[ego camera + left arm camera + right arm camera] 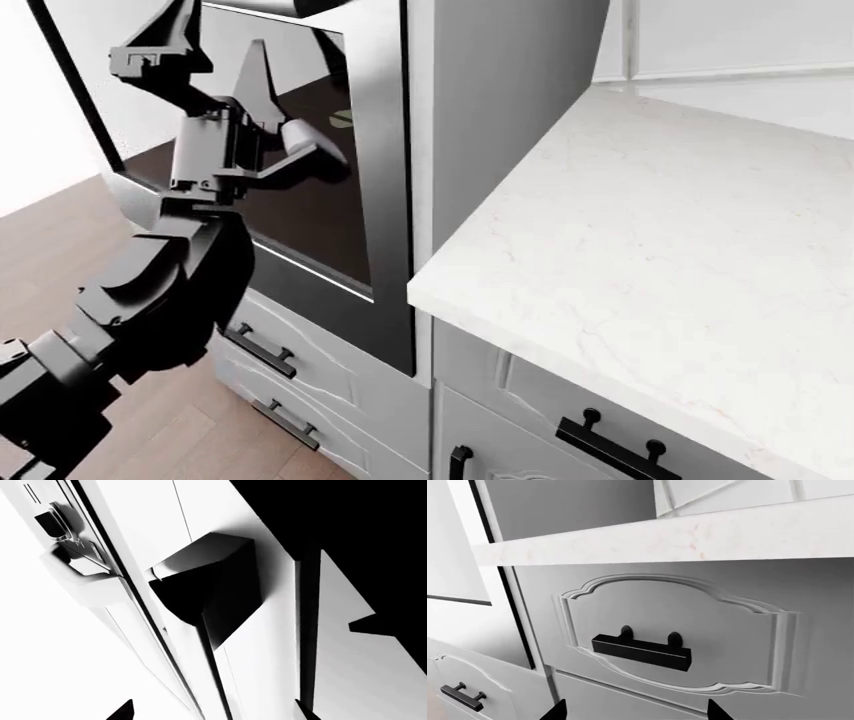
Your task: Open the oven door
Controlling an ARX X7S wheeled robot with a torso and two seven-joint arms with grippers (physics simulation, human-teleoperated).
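While the left arm reached up bent, its gripper [287, 125] spread wide against the oven door [314, 190], left of the counter [641, 250]; the right gripper [635, 711] faced a drawer [694, 630], also parted.

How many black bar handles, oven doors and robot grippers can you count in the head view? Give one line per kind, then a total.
Black bar handles: 4, two below the oven door, one vertical, one under the countertop.
Oven doors: 1.
Robot grippers: 1, the left gripper.
Total: 6.
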